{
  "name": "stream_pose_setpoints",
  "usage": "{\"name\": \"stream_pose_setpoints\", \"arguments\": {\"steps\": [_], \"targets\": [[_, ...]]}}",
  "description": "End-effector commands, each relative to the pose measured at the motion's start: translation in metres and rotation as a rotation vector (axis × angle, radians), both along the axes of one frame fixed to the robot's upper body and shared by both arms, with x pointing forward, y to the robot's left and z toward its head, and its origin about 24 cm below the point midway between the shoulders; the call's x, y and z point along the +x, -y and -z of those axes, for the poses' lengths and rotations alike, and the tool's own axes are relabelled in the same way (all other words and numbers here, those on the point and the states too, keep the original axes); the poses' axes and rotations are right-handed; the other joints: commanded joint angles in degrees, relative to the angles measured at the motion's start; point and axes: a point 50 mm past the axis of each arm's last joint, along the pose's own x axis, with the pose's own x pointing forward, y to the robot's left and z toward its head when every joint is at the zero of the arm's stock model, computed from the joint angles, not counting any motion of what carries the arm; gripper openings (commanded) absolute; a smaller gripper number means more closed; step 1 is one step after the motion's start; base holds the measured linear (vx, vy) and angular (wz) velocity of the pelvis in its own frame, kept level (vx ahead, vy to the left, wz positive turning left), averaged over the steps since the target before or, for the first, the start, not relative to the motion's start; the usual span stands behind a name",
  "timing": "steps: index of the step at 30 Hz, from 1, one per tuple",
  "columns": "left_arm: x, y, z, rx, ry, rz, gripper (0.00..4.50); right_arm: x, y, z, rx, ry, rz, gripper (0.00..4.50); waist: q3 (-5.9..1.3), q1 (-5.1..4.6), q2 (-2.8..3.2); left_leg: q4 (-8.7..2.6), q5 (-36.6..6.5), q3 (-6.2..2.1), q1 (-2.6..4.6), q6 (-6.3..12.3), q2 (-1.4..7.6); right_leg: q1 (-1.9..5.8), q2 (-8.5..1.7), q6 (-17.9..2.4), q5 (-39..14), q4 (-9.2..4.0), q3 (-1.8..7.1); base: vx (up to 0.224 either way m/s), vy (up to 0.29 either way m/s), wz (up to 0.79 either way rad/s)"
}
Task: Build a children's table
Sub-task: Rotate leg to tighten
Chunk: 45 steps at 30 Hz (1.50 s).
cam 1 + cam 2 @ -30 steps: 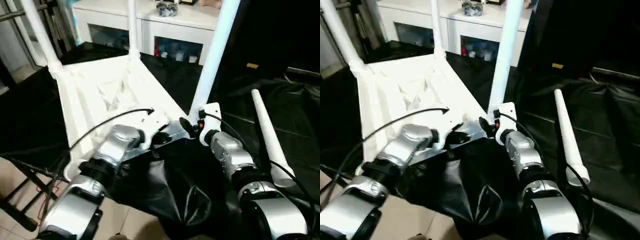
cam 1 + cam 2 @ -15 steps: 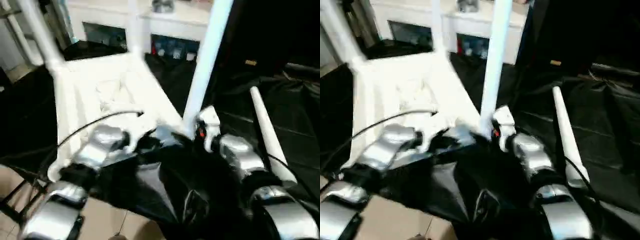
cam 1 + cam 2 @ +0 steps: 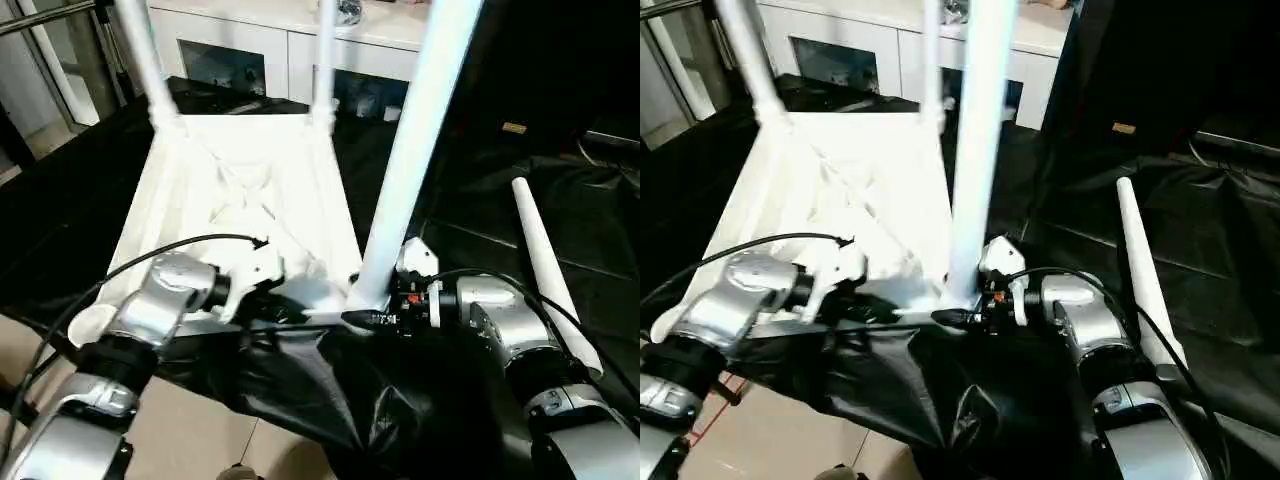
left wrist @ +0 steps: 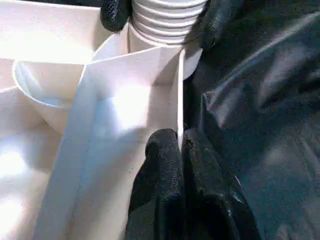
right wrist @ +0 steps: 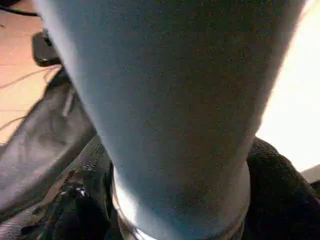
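Left claw [image 4: 182, 165]: you are keeping its two black fingers pressed together on a thin upright rib of the tabletop [image 3: 250, 185], at the near edge beside the corner socket. It is pinching that rib, steadying the piece.

Right claw [image 3: 372, 316]: its fingers are standing apart on either side of the ribbed base of the near leg [image 3: 410, 150], right where the leg enters its socket. In the left wrist view two black fingertips [image 4: 116, 11] are flanking the ribbed collar; whether they are truly squeezing it, you cannot tell.

Tabletop: lying underside up on the black-draped table [image 3: 480, 230], near edge overhanging towards you. Two far legs [image 3: 140, 50] are standing in the back corners. One loose leg [image 3: 545, 270] is lying on the black sheet to your right, well apart from the tabletop. The near left socket [image 3: 88, 322] is looking empty.

Step in hand, as a judgement: seating the near leg. Be keeping the leg upright and in line with the socket, be pressing along its axis rather than sideways, and be holding the rib firmly so the overhanging tabletop is not tipping off the edge.

Behind: a white glass-door cabinet [image 3: 270, 45].

Writing: no brand or label is readable anywhere; a small tan tag [image 3: 514, 128] on the dark backdrop is too small to read.
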Motion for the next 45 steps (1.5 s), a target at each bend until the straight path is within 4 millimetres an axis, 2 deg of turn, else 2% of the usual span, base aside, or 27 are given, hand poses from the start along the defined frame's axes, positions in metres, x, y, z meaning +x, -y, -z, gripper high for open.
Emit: {"name": "stream_pose_setpoints", "arguments": {"steps": [1, 6, 8, 11, 12, 13, 15, 17, 18, 22, 23, 25, 26, 28, 30, 31, 33, 35, 36, 37, 43, 45], "targets": [[-0.002, 0.009, -0.004, -0.039, 0.009, 0.04, 0.0, -0.006, -0.006, 0.004, 0.001, -0.023, -0.058, 2.96, -3.49, 0.02, -0.06, -3.17, -10.5, 0.08, 0.39, 3.09, 1.73, 3.03, -4.55, -12.1, -8.8, -3.81, 2.68, 0.0, 0.0, 0.0], [-0.002, 0.01, -0.002, -0.041, 0.011, 0.028, 0.0, -0.009, -0.007, 0.007, 0.017, -0.052, -0.039, 2.81, -3.58, 0.34, -0.12, -3.06, -9.3, 0.11, 0.4, 3.23, 1.67, 3.07, -4.5, -11.9, -7.1, -3.63, 2.71, 0.0, 0.0, 0.0], [0.003, 0.016, -0.002, -0.048, 0.036, -0.039, 0.0, -0.008, -0.01, 0.013, 0.019, -0.069, 0.038, 2.8, -3.52, 0.43, -0.16, -3.07, -9.7, 0.15, 0.4, 2.96, 1.68, 3.03, -4.55, -11.9, -8.0, -3.74, 2.74, 0.0, 0.0, 0.0], [0.012, 0.021, -0.001, -0.044, 0.067, -0.129, 0.0, -0.002, -0.013, 0.019, -0.002, -0.071, 0.166, 2.79, -3.17, 0.31, -0.18, -3.36, -12.0, 0.05, 0.51, 1.82, 1.62, 2.82, -4.65, -10.8, -12.9, -4.28, 2.76, 0.0, 0.0, 0.0], [0.019, 0.026, -0.002, -0.047, 0.093, -0.206, 0.0, 0.006, -0.014, 0.025, -0.036, -0.061, 0.301, 2.79, -2.77, -0.06, -0.14, -3.61, -15.3, -0.05, 1.0, 0.36, 1.39, 2.4, -4.89, -9.3, -20.0, -5.14, 2.81, 0.0, 0.0, 0.0], [0.023, 0.029, -0.002, -0.046, 0.108, -0.246, 0.0, 0.01, -0.014, 0.028, -0.063, -0.058, 0.388, 2.79, -2.72, -0.14, -0.02, -3.75, -16.3, -0.28, 1.17, -0.29, 1.4, 2.44, -4.99, -8.8, -22.4, -5.32, 2.79, 0.0, 0.0, 0.0], [0.03, 0.037, -0.003, -0.043, 0.128, -0.314, 0.0, 0.018, -0.014, 0.033, -0.103, -0.066, 0.556, 2.78, -2.89, -0.94, -0.25, -3.97, -17.3, -0.68, 1.11, -1.77, 1.25, 2.62, -5.07, -6.6, -26.8, -5.64, 2.62, -0.053, 0.004, -0.07], [0.032, 0.04, -0.003, -0.043, 0.132, -0.331, 0.0, 0.02, -0.014, 0.035, -0.11, -0.072, 0.6, 2.77, -2.94, -1.11, -0.29, -3.81, -17.3, -0.57, 1.23, -1.15, 1.22, 2.39, -5.1, -6.3, -26.6, -5.92, 2.73, 0.0, 0.0, 0.0], [0.037, 0.05, -0.005, -0.051, 0.141, -0.393, 0.0, 0.022, -0.02, 0.037, -0.091, -0.108, 0.695, 2.77, -2.96, -1.22, -0.23, -3.74, -16.8, -0.43, 1.12, -0.48, 1.21, 2.32, -4.9, -6.7, -24.7, -5.84, 2.88, 0.0, 0.0, 0.0], [0.042, 0.071, -0.009, -0.069, 0.156, -0.449, 0.0, 0.025, -0.036, 0.04, -0.062, -0.159, 0.815, 2.77, -3.2, -1.3, -0.03, -3.75, -15.3, -0.39, 0.83, -0.58, 1.26, 2.58, -4.66, -8.2, -18.9, -5.27, 2.88, 0.0, 0.0, 0.0], [0.042, 0.071, -0.009, -0.069, 0.156, -0.449, 0.0, 0.025, -0.036, 0.04, -0.062, -0.159, 0.815, 3.32, -3.25, -1.28, -0.1, -3.69, -15.1, -0.36, 0.82, -0.47, 1.25, 2.62, -4.68, -8.5, -18.0, -5.16, 2.89, 0.0, 0.0, 0.0], [0.04, 0.079, -0.011, -0.09, 0.153, -0.424, 0.0, 0.025, -0.046, 0.037, -0.018, -0.166, 0.787, 3.46, -3.42, -1.21, -0.08, -3.48, -14.1, -0.26, 0.65, 0.3, 1.08, 2.83, -4.66, -9.1, -15.5, -4.93, 2.9, 0.0, 0.0, 0.0], [0.04, 0.079, -0.011, -0.09, 0.153, -0.424, 0.0, 0.025, -0.046, 0.037, -0.018, -0.166, 0.787, 3.52, -3.44, -1.22, 0.2, -3.45, -13.6, -0.23, 0.61, 0.55, 1.15, 2.86, -4.66, -9.5, -13.6, -4.84, 2.92, 0.0, 0.0, 0.0], [0.037, 0.081, -0.01, -0.095, 0.147, -0.393, 0.0, 0.026, -0.049, 0.035, -0.005, -0.162, 0.768, 3.52, -3.55, -1.16, 0.11, -3.41, -12.9, -0.22, 0.59, 0.87, 1.18, 2.99, -4.62, -9.9, -12.0, -4.61, 2.86, 0.0, 0.0, 0.0], [0.032, 0.077, -0.008, -0.095, 0.131, -0.336, 0.0, 0.026, -0.049, 0.031, -0.015, -0.107, 0.71, 3.93, -3.63, -1.2, 0.15, -3.35, -12.1, -0.17, 0.48, 1.23, 1.17, 3.09, -4.55, -10.7, -9.8, -4.36, 2.85, 0.0, 0.0, 0.0], [0.029, 0.074, -0.007, -0.092, 0.125, -0.303, 0.0, 0.026, -0.048, 0.028, -0.004, -0.085, 0.661, 3.93, -3.59, -1.28, -0.07, -3.37, -11.9, -0.16, 0.34, 1.45, 1.2, 3.19, -4.56, -10.9, -9.3, -4.3, 2.79, 0.0, 0.0, 0.0], [0.026, 0.07, -0.006, -0.085, 0.117, -0.272, 0.0, 0.025, -0.047, 0.025, 0.016, -0.066, 0.602, 3.93, -3.55, -1.32, 0.04, -3.39, -12.2, -0.21, 0.21, 1.76, 1.19, 3.35, -4.69, -10.9, -9.7, -4.32, 2.77, 0.0, 0.0, 0.0], [0.023, 0.065, -0.005, -0.084, 0.117, -0.236, 0.0, 0.023, -0.044, 0.021, 0.043, -0.052, 0.534, 3.93, -3.53, -1.5, 0.07, -3.4, -12.5, -0.2, 0.33, 2.18, 1.27, 3.32, -4.63, -10.9, -10.5, -4.45, 2.78, 0.0, 0.0, 0.0], [0.021, 0.062, -0.005, -0.084, 0.112, -0.214, 0.0, 0.022, -0.042, 0.018, 0.056, -0.045, 0.495, 3.93, -3.51, -1.57, -0.11, -3.39, -12.4, -0.1, 0.33, 2.36, 1.28, 3.23, -4.57, -10.9, -10.3, -4.49, 2.83, 0.0, 0.0, 0.0], [0.019, 0.059, -0.005, -0.085, 0.112, -0.183, 0.0, 0.021, -0.039, 0.016, 0.069, -0.038, 0.453, 3.93, -3.49, -1.53, 0.05, -3.45, -12.3, -0.17, 0.41, 2.5, 1.39, 3.25, -4.6, -11.2, -10.2, -4.4, 2.79, 0.0, 0.0, 0.0], [0.01, 0.041, -0.008, -0.074, 0.073, -0.066, 0.0, 0.009, -0.023, 0.008, 0.069, -0.02, 0.195, 3.93, -3.59, -0.72, 0.1, -3.17, -11.0, 0.12, 0.38, 3.46, 1.7, 3.18, -4.44, -12.4, -7.4, -3.89, 2.71, 0.0, 0.0, 0.0], [0.01, 0.036, -0.009, -0.065, 0.081, -0.055, 0.0, 0.004, -0.018, 0.009, 0.039, -0.028, 0.122, 3.93, -3.49, -0.41, 0.03, -3.22, -11.0, 0.12, 0.41, 3.38, 1.71, 3.09, -4.46, -12.1, -8.1, -4.0, 2.66, 0.0, 0.0, 0.0]]}}
